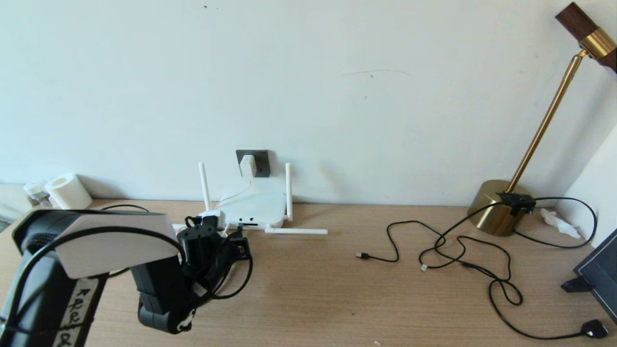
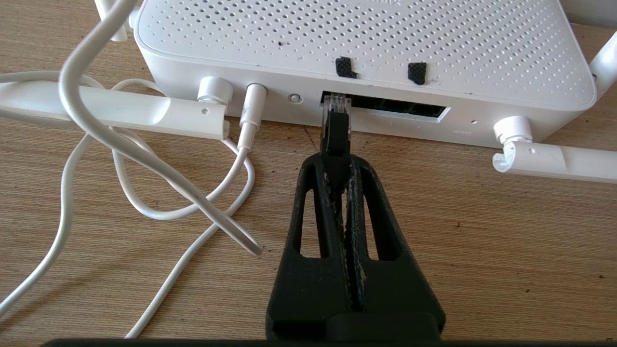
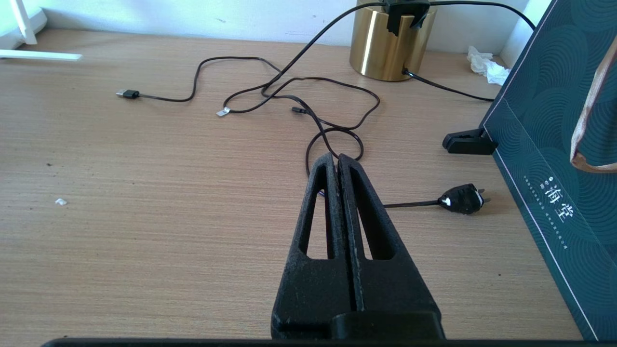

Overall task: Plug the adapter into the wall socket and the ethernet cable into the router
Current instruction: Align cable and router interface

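Note:
The white adapter [image 1: 248, 166] sits in the dark grey wall socket [image 1: 261, 162], and its thin white cord [image 2: 159, 173] loops over the table to the router's round jack. The white router [image 2: 366, 43] lies flat with its dark port slots [image 2: 409, 108] facing my left gripper [image 2: 337, 166]. That gripper is shut on the black boot of the ethernet cable [image 2: 335, 135]. The cable's clear connector [image 2: 336, 102] has its tip at the mouth of the end port slot. My right gripper [image 3: 336, 161] is shut on nothing, hanging over the table's right part.
Thin black cables [image 1: 458, 250] with small plugs sprawl across the right of the table, ending in a black mains plug [image 3: 460, 198]. A brass lamp base [image 1: 496, 207] stands at the back right, beside a dark green bag [image 3: 554, 144]. Two router antennas [image 2: 554, 159] lie flat on the table.

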Available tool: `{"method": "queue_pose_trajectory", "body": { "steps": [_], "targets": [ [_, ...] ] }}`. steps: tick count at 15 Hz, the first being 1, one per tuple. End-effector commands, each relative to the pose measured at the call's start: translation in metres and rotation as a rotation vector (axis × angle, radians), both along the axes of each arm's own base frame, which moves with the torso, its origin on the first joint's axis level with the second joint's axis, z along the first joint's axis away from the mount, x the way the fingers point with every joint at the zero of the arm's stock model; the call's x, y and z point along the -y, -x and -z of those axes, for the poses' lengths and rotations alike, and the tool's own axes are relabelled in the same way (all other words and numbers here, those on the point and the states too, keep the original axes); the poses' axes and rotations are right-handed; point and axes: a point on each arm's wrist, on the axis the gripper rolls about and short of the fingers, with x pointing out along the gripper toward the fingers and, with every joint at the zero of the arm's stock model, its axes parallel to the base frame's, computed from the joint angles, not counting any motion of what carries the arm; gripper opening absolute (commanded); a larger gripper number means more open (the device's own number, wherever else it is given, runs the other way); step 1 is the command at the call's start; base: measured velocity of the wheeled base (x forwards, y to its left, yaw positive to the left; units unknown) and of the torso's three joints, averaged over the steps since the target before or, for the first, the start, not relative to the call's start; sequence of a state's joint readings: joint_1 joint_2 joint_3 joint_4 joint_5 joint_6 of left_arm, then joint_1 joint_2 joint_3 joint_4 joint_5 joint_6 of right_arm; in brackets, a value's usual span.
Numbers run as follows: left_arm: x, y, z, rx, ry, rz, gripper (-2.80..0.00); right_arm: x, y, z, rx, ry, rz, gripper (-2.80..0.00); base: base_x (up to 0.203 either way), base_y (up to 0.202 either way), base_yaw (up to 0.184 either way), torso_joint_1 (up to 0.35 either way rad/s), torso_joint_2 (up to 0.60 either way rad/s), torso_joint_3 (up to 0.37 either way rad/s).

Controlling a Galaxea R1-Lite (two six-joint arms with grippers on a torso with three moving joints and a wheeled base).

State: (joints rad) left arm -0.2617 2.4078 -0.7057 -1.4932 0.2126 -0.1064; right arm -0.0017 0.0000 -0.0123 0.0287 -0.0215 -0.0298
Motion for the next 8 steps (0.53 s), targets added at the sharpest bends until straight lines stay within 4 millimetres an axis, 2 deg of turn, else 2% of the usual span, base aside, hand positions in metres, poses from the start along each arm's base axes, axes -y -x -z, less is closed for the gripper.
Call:
{"method": "queue_pose_trajectory", "body": {
  "steps": [1, 8],
  "targets": [
    [-0.0018, -0.0013, -0.0018, 0.014, 0.004, -0.008, -2.80, 0.0000, -0.0001, 0.0000, -0.002, 0.001, 0.000, -2.80, 0.000, 0.000, 0.000, 0.000, 0.00, 0.000],
    [-0.0024, -0.0014, -0.0055, 0.023, 0.005, -0.009, -2.80, 0.0000, -0.0001, 0.0000, -0.002, 0.001, 0.000, -2.80, 0.000, 0.000, 0.000, 0.000, 0.00, 0.000]
  ]
}}
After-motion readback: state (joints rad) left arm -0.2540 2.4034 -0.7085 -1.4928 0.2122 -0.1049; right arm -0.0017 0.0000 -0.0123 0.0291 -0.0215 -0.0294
